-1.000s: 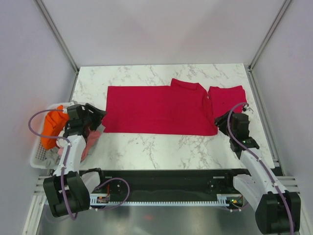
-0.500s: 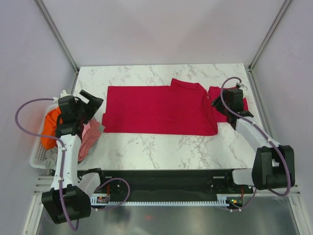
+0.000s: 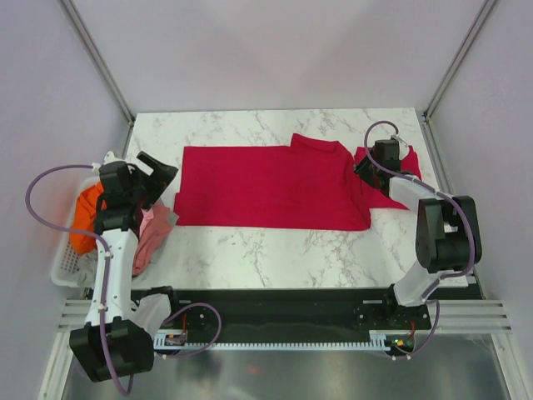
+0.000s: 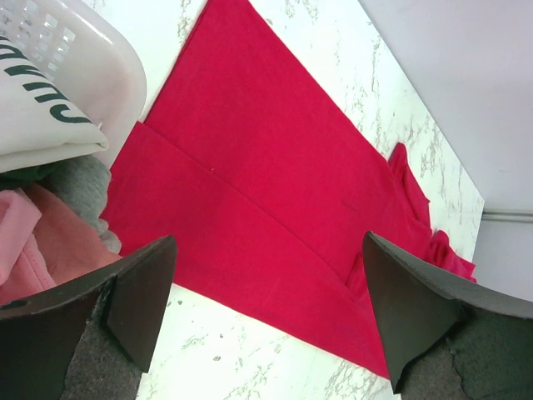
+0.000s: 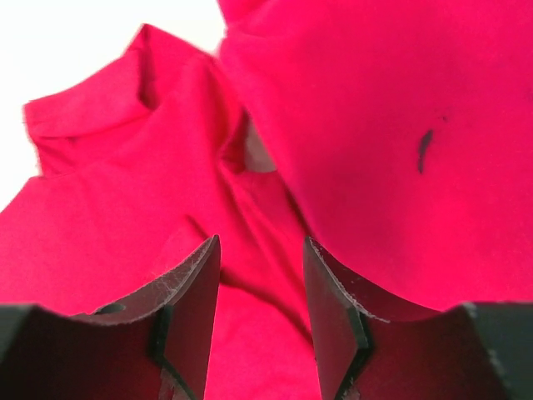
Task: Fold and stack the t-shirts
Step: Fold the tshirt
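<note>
A crimson t-shirt (image 3: 275, 187) lies spread flat across the marble table, its collar at the back right and one sleeve (image 3: 398, 162) at the far right. My left gripper (image 3: 165, 179) hangs wide open just off the shirt's left edge, holding nothing. In the left wrist view the shirt (image 4: 266, 150) runs diagonally beyond the gripper (image 4: 268, 242). My right gripper (image 3: 363, 172) is low over the cloth between collar and sleeve. In the right wrist view its jaws (image 5: 262, 250) stand apart, with rumpled red cloth (image 5: 166, 183) right below them.
A white basket (image 3: 65, 265) stands off the table's left edge, holding an orange cloth (image 3: 87, 217), with a pink cloth (image 3: 151, 237) draped over its side. The left wrist view shows the basket rim (image 4: 100, 58), a white printed cloth (image 4: 42, 117) and a grey one (image 4: 79, 183).
The left gripper opened wide and drew back from the shirt's left corner. The right arm moved farther back and slightly down from the shirt's right end to the sleeve by the collar.
</note>
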`<state>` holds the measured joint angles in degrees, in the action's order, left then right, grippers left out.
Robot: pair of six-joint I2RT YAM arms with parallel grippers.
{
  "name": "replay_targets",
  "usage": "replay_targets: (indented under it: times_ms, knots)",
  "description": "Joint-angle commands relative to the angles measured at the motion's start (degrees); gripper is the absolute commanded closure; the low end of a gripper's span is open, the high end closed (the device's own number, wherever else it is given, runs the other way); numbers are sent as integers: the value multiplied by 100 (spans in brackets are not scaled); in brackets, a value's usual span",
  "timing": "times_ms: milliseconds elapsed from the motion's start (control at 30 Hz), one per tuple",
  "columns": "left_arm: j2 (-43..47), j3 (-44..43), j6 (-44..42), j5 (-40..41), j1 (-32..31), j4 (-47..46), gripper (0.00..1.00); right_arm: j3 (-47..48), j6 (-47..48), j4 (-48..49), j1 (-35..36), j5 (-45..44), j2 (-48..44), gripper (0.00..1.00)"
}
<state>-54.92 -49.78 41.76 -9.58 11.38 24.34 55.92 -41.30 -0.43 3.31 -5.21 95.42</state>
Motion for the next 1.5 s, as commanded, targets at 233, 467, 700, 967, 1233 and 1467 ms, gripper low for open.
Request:
replay_targets:
  times_ms: [233,467,700,967,1233,1467]
  knots:
    - [-300,-24,-168,115,-171,-349,1,68,-397,588,-487,-305,539,43]
    - [-862,100,8,404,-522,-825,2,252,-326,482,-963,-191,671,40]
    - [-1276,-85,69,449,-663,-1036,2,261,-107,579,-973,222,610,38]
    - [-1355,-111,34,545,-865,-1159,2,279,201,307,-517,-136,13,28]
    - [-1338,-76,43,624,-936,-1221,2,-29,-185,649,-357,310,134,28]
    - [-1171,-41,34,677,-944,-1221,2,121,-265,702,-401,65,996,28]
